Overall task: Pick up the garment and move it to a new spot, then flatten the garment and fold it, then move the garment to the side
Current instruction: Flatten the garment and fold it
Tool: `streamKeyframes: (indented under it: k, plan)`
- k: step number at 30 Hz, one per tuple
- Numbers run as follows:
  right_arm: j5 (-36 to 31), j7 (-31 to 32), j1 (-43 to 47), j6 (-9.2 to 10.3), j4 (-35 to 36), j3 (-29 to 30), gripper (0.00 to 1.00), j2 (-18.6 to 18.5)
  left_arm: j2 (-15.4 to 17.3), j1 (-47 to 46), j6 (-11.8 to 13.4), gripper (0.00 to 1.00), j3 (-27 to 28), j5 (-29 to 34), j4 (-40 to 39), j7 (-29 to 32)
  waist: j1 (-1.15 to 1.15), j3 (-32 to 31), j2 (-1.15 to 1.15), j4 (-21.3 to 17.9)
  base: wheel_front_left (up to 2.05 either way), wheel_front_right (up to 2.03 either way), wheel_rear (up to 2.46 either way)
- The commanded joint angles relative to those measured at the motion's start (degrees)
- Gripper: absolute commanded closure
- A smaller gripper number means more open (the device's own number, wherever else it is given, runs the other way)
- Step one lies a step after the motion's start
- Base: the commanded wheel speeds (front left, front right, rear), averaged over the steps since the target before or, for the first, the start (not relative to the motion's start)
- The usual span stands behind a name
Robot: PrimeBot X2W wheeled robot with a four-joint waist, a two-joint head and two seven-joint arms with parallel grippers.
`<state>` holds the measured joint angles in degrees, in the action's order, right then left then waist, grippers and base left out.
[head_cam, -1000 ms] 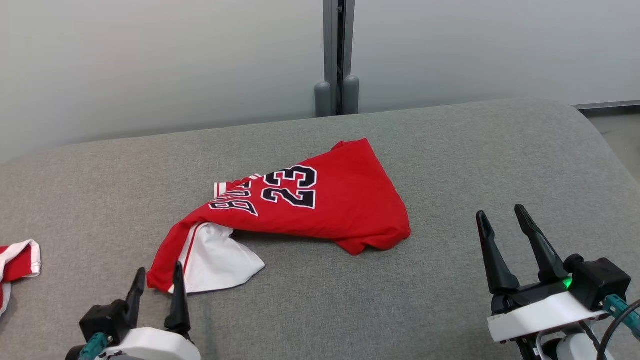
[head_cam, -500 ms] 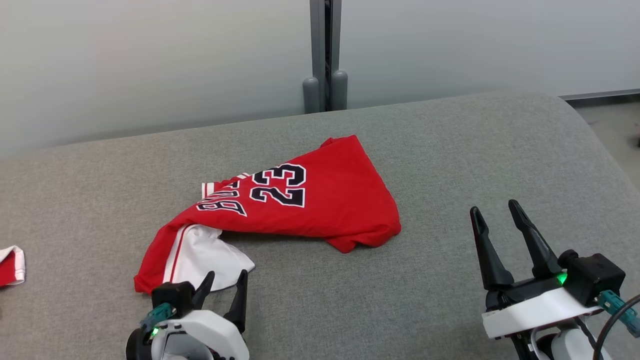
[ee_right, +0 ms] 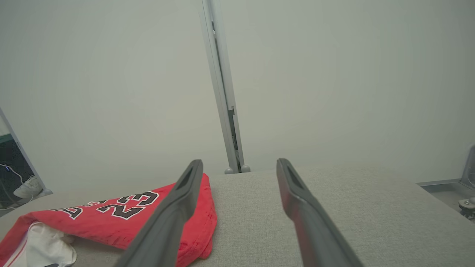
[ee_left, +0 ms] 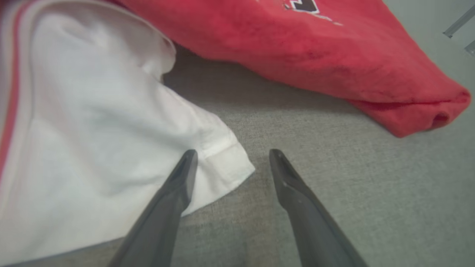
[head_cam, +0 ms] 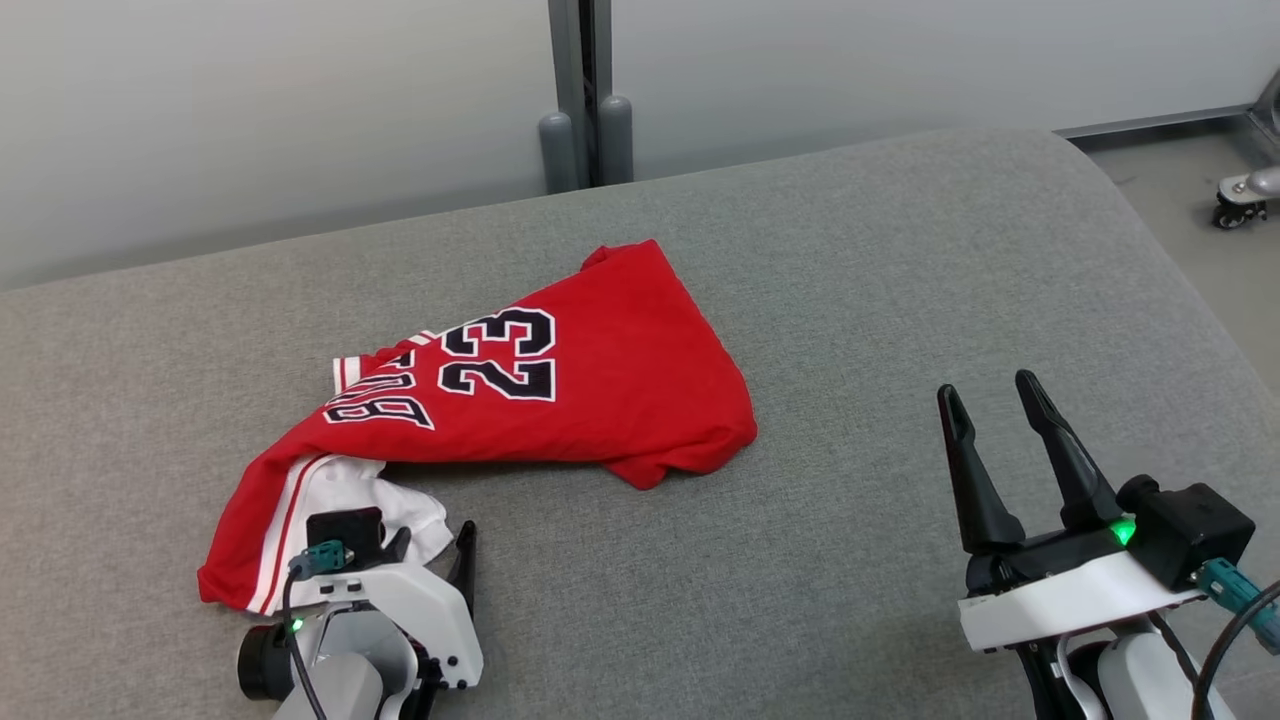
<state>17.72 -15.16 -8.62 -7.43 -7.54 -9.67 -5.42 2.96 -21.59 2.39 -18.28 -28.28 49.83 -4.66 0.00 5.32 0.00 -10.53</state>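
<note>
A pale grey wall with an upright grey metal post backs the scene. Below it spreads the grey fabric-covered worktop, rounded at its far right corner. The red jersey garment with black-and-white "23" lettering lies crumpled left of the worktop's middle, its white inner layer spilling out at the near left end.

The head view gives the whole garment and both arms. The left wrist view adds the close detail: the white layer's hemmed corner lies between the fingers of the left hand, which stand apart, one finger over the white cloth and the other over bare worktop, clamped on nothing; whether the tips touch the cloth I cannot tell.

The right hand hovers over bare worktop at the near right, well apart from the garment, its fingers spread and empty. The right wrist view looks past them to the post and the garment's folded red end, and also takes in a white shoe at far left.

A small caster wheel stands on the floor beyond the worktop's right end.
</note>
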Motion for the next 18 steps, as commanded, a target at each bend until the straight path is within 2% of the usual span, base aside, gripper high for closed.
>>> streamKeyframes:
  k: [1,6,7,9,10,18]
  plan:
    - [0.01,-0.12,-0.33,-0.11,0.35,0.25,0.0,-0.02,0.59,-1.21,0.28,0.0,0.25,-0.12,0.9,0.2,0.0,0.46,0.0,-0.55,0.0,0.0,0.0]
    - [-0.07,-0.12,-0.47,-0.11,0.45,0.68,0.0,0.21,1.05,-2.8,-0.23,0.01,0.26,-0.65,5.0,0.31,0.0,1.07,0.0,-1.08,0.0,0.0,0.0]
    - [-0.12,-0.12,-0.48,-0.11,0.42,0.73,0.0,0.24,1.26,-3.09,-0.13,0.36,0.27,-0.56,5.73,0.16,0.0,1.1,0.0,-1.09,0.0,0.0,0.0]
    - [-0.22,-0.12,-0.42,-0.11,0.35,0.92,0.0,0.34,1.47,-3.45,-0.36,0.84,0.02,-0.35,7.02,0.0,0.0,1.06,0.0,-0.98,0.0,0.0,0.0]
    - [-0.3,-0.12,-0.35,-0.11,0.31,0.98,0.0,0.35,1.42,-3.71,-0.62,1.0,-0.15,-0.3,7.65,-0.15,0.0,0.99,0.0,-0.85,0.0,0.0,0.0]
    - [-0.44,-0.12,0.36,-0.11,0.17,0.86,0.0,0.29,1.01,-4.54,-2.7,1.0,-1.64,0.29,8.85,-3.92,0.0,-0.03,0.0,1.24,0.0,0.0,0.0]
